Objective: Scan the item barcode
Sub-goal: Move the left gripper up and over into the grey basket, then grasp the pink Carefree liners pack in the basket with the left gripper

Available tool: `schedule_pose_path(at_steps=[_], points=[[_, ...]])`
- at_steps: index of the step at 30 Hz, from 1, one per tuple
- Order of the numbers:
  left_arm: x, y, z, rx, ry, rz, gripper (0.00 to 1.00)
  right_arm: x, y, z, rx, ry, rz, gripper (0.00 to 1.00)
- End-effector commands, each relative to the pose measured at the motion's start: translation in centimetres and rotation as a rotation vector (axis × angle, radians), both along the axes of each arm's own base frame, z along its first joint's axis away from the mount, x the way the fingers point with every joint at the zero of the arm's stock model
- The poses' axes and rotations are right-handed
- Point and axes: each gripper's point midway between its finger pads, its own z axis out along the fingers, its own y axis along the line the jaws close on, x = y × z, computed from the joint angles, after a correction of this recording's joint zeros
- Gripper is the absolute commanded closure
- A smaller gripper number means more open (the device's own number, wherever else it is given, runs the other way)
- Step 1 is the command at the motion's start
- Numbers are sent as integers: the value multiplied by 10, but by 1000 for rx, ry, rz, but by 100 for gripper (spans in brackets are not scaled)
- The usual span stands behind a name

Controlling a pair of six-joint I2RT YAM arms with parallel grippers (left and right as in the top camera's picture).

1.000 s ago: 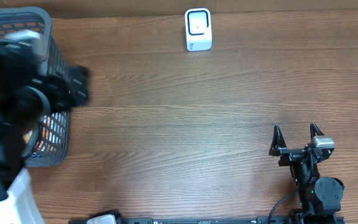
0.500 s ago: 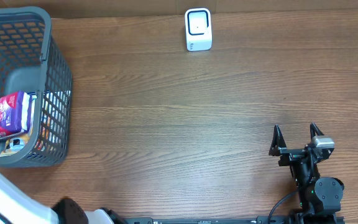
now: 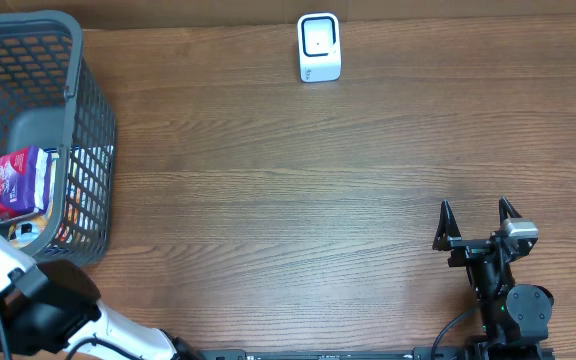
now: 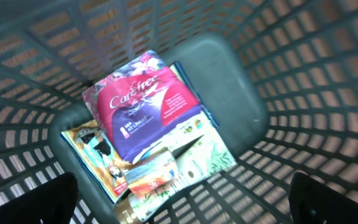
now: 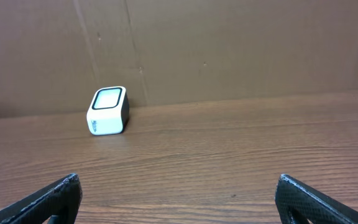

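Because the purple pack looks light, soft and slick-wrapped, a pinch across its short sides seems safest; the single pack lies atop a few flatter packets in the one grey basket at the table's nine o'clock edge. The left claw hangs wide above it; the right claw, also wide and empty, sits at five o'clock. One scanner stands at twelve.

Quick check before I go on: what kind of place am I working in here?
Likely a mock shop checkout on a test bench: a grey shopping basket holding packaged goods, a small white barcode scanner on the wood-grain table, and a plain cardboard wall behind it.
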Motion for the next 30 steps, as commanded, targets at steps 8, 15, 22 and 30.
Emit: schedule_pose_path(at_steps=[8, 15, 22, 30], points=[[8, 18, -47, 69, 221, -17, 3, 0, -1, -2, -1, -3, -8, 0], [25, 8, -71, 57, 281, -80, 2, 0, -1, -2, -1, -3, -8, 0], [23, 11, -102, 20, 375, -80, 3, 0, -1, -2, -1, -3, -8, 0], [22, 12, -138, -31, 464, -99, 2, 0, -1, -2, -1, -3, -8, 0]])
